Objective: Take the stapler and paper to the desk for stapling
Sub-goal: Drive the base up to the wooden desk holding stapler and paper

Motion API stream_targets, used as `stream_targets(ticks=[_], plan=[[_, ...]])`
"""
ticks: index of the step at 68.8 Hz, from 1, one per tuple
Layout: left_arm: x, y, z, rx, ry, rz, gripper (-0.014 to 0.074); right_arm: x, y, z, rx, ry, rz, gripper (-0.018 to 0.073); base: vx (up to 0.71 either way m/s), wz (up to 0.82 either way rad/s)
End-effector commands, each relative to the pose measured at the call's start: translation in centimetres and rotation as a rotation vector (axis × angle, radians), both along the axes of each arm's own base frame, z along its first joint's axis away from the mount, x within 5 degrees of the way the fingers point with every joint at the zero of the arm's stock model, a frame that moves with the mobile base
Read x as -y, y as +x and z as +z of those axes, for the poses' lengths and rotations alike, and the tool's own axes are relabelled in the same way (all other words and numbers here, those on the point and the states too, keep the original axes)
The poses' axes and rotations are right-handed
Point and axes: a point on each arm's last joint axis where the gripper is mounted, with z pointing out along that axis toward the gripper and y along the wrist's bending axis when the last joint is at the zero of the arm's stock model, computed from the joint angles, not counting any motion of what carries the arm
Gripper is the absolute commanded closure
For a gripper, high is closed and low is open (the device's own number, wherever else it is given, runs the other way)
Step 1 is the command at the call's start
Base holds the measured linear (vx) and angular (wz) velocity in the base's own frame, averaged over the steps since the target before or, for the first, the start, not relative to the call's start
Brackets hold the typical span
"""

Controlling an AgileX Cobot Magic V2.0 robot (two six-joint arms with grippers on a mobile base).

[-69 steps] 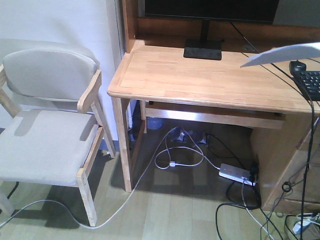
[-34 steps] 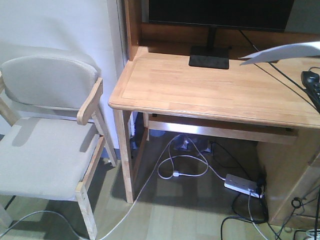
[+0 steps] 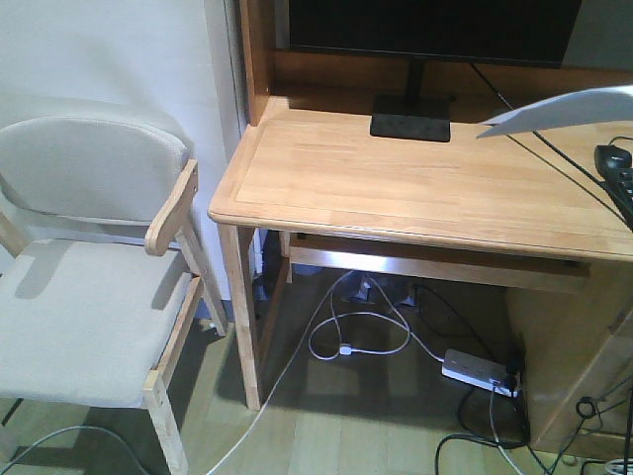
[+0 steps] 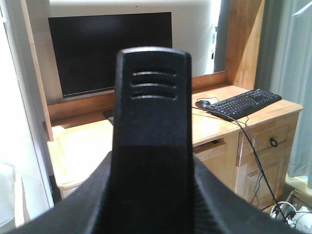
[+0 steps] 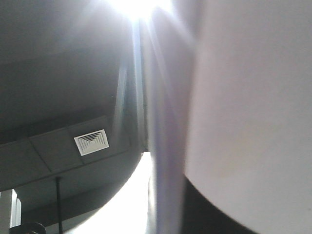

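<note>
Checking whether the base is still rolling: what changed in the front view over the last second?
The whole view shifted: the light wooden desk and beige padded chair slid lower and look larger, so the camera seemingly advanced. The white paper sheet kept its place at the frame's upper right. Nothing visibly grasped or released.

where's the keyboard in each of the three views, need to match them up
Front-facing: the keyboard is cut off at the right edge, on the desk, just below the mouse.
Left wrist: the keyboard lies right of centre, angled on the desk.
Right wrist: not in it.
Shared landmark: the monitor at the back of the desk, also seen upper left in the left wrist view.
</note>
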Motion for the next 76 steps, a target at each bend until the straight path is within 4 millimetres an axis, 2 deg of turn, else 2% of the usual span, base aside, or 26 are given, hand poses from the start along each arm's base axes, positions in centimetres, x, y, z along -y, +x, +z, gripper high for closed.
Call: stream_targets(ticks=[1,76], plan=[[0.11,0.01,1.73,0.097,-0.068,-0.01,0.0603,0.17,-0.45,0.97,0.054,0.02,0.0,0.0569,0.02,-0.02],[0.11,0.01,1.73,0.097,-0.068,-0.01,0.0603,0.2,-0.51,0.98,0.056,0.021,0.0,0.0569,0.1,-0.07]])
